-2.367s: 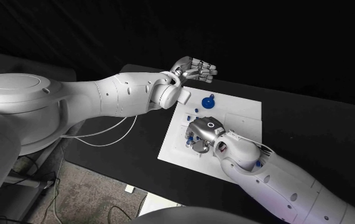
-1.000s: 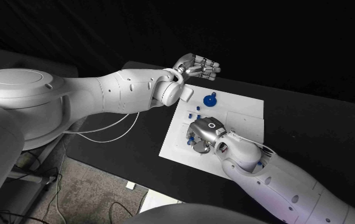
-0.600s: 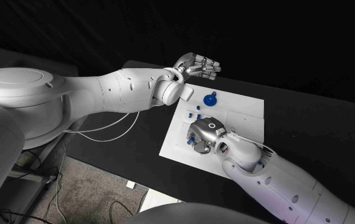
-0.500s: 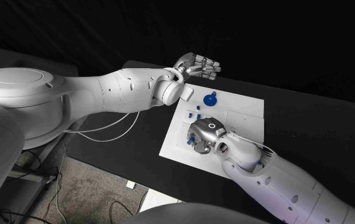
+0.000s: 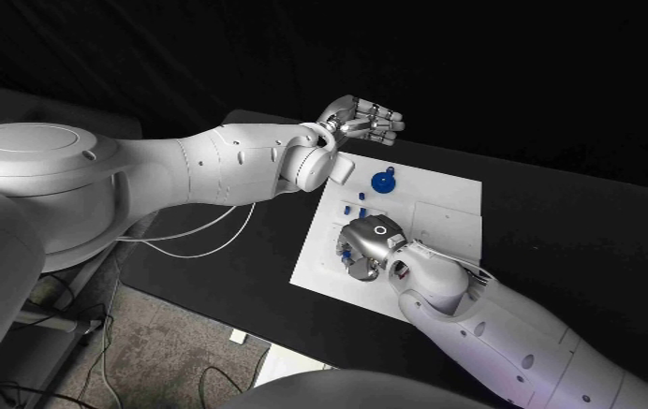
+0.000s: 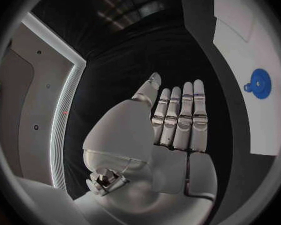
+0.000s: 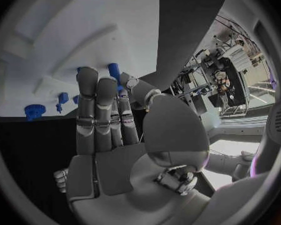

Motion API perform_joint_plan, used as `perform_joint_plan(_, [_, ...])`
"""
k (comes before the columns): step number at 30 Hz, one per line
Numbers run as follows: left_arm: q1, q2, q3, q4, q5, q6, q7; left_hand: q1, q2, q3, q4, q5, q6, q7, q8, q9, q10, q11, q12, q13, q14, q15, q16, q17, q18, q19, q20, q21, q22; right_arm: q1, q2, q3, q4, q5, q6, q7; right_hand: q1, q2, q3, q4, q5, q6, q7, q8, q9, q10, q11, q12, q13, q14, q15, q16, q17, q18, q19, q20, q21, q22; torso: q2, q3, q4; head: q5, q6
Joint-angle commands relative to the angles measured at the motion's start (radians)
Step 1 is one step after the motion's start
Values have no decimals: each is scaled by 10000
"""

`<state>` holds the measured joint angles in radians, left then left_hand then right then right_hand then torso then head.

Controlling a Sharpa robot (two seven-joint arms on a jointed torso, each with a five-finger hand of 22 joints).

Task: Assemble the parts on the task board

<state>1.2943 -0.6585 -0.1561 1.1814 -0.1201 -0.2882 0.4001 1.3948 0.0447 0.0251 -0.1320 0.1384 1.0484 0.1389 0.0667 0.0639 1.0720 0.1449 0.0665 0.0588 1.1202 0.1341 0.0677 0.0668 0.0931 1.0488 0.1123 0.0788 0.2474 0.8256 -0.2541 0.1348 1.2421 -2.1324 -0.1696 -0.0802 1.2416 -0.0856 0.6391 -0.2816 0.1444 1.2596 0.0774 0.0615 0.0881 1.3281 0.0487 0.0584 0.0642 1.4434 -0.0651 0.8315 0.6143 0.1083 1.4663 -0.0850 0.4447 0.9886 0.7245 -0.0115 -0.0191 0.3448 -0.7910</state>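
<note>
The right hand (image 5: 367, 241) has shifted slightly toward the near-left part of the task board (image 5: 446, 205), fingers (image 7: 93, 105) and thumb closed on a small blue part (image 7: 113, 71), holding it. The left hand (image 5: 362, 121) hovers beyond the board's far-left corner, fingers straight, holding nothing.

robot hand (image 7: 115, 135) over task board (image 7: 84, 30), blue parts (image 7: 113, 71)

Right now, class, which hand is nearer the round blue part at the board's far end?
Left. The left hand hovers just beyond the round blue part; the right hand works farther down the board.
</note>
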Motion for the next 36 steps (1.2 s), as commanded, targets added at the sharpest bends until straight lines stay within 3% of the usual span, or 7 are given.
perform_joint_plan(1, [23,36,11,22,-22,162,34,47,3,43,-36,35,38,-10,-24,-8,-4,-21,-45,-11,15,-28,-65,-11,4,73,9,69,-10,-47,35,-39,-4,-112,15,25,-49,98,-67,16,43,-36,16,23,-7,440,-282,33,2,-19,-43,-55,-17,193,284,-76,-41,8,-9,-4,-6,4,-9])
perform_joint_plan(5, [31,40,11,22,-24,185,13,47,3,43,-36,35,38,-10,-24,-8,-4,-21,-45,-11,15,-28,-65,-11,4,73,9,69,-10,-47,58,-46,17,-41,-38,62,-42,122,-182,16,38,-188,66,11,-65,267,-232,25,-8,-29,-8,-49,-25,203,287,-47,-92,42,-13,-6,-13,17,-21])
perform_joint_plan(8, [40,38,11,22,-31,194,0,49,7,50,-62,38,27,-6,-25,-8,-19,-15,-45,-11,-5,-22,-66,-12,5,54,14,106,-81,-47,67,-53,24,74,7,127,-215,43,-517,84,489,-634,182,8,-191,-231,-94,18,-28,-47,81,-52,-36,232,274,26,-144,37,-9,-6,-20,34,-11])
perform_joint_plan(13, [49,27,11,26,-36,212,-14,49,7,50,-62,38,27,-6,-25,-8,-19,-15,-45,-11,-5,-22,-66,-12,5,54,14,106,-81,-47,58,-63,-38,302,121,202,-444,-57,-864,103,740,-1228,317,3,-226,-889,103,10,-47,-81,224,-58,-77,330,278,167,-273,-21,-17,6,-38,27,-18])
perform_joint_plan(21, [60,1,10,45,-44,244,-38,49,7,50,-62,38,27,-6,-25,-8,-19,-15,-45,-11,-5,-22,-66,-12,5,54,14,106,-81,-46,25,-74,-185,623,157,308,-530,-137,-1949,149,514,-1898,466,11,-243,-2256,450,25,-59,-49,479,-137,-315,590,415,462,-686,-606,-7,18,-34,-14,-5])
perform_joint_plan(26, [63,-17,10,57,-46,253,-45,49,7,50,-62,38,27,-6,-25,-8,-19,-15,-45,-11,-5,-22,-66,-12,5,54,14,106,-81,-46,8,-77,-164,701,60,329,-388,30,-2560,47,510,-1959,479,7,-246,-2428,489,14,-64,-56,496,-77,-446,635,409,488,-553,-984,-2,27,-27,-57,-12])
perform_joint_plan(36, [64,-64,9,67,-57,265,-58,49,7,50,-62,38,27,-6,-25,-8,-19,-15,-45,-11,-5,-22,-66,-12,5,54,14,106,-81,-57,-90,-78,-67,813,-291,339,-348,-4,-2667,53,484,-1987,492,7,-246,-2528,510,17,-64,-80,503,-38,-534,645,402,496,-363,-1386,5,26,-16,-122,-22])
